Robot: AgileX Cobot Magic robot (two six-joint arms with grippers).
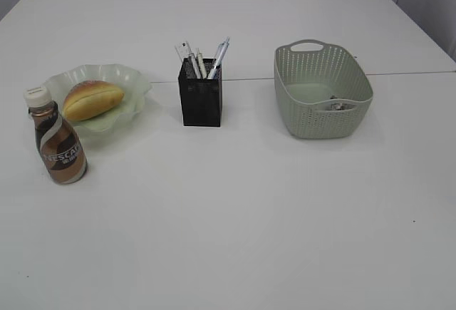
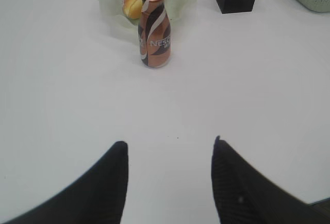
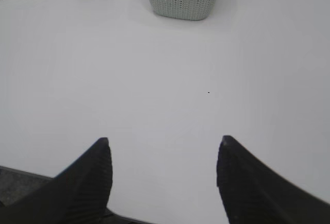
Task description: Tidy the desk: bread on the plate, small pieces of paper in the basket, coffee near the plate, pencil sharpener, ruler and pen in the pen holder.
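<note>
Ext. view: neither arm shows here. You see the bread [image 1: 92,100] lying on the plate [image 1: 135,82], the coffee [image 1: 59,139] upright just beside the plate's near rim, the pen holder [image 1: 200,100] w/ pens and what looks like the ruler [image 1: 189,59] sticking out its top, and the basket [image 1: 322,90] w/ a few small scraps at its near inner wall. Can't make out the sharpener. The tabletop [image 1: 242,224] shows nothing loose, so by my read the tidy is about done.

L wrist view: your left end effector [image 2: 170,154] hangs over bare tabletop, jaws moderately wide, holding nothing. The coffee stands ahead of it, well apart; the plate w/ bread sits just behind the bottle, the holder further ahead and to the right.

R wrist view: your right end effector [image 3: 164,152] is also spread wide and empty. The basket lies far ahead, slightly right of its centre line; the holder's corner is ahead-left.

To finish well: keep both arms low-risk, pull straight away from the items, don't swing the left one forward toward the bottle, which looks tall and tippy. Check for stray paper before parking.
</note>
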